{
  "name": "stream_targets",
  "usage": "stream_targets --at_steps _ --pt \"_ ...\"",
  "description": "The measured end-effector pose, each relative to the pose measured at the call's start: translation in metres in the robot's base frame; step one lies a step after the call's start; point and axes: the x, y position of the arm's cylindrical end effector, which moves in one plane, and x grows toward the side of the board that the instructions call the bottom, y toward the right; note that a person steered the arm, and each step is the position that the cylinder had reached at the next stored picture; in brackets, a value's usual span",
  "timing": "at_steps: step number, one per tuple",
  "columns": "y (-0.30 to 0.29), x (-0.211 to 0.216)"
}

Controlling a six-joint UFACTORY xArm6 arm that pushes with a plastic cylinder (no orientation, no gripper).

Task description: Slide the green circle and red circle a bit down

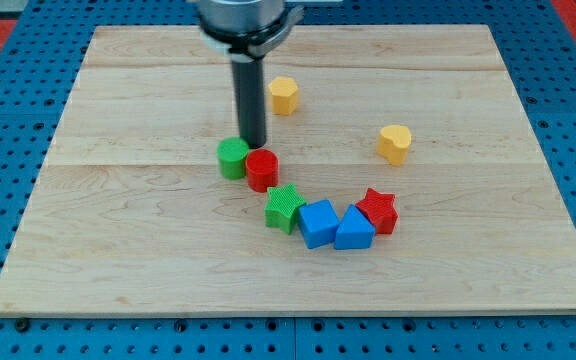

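Note:
The green circle (pixel 233 157) and the red circle (pixel 262 169) sit side by side, touching, near the middle of the wooden board (pixel 118 230). My tip (pixel 253 148) stands just above them in the view, at the seam between the two, touching or nearly touching both. The rod rises straight up to the arm at the view's top.
A green star (pixel 285 207) lies just below the red circle. To its right are a blue cube (pixel 318 223), a blue block (pixel 354 229) and a red star (pixel 378 210), all touching in a row. A yellow block (pixel 284 95) and a yellow heart (pixel 394 143) lie at the upper right.

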Motion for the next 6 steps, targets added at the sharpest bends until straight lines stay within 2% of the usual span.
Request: stream_targets --at_steps 1,2,3,4,6 --pt "-0.017 0.008" --pt "-0.057 -0.018" --pt "-0.076 -0.003" --pt "-0.005 0.023" --pt "-0.003 0.027"
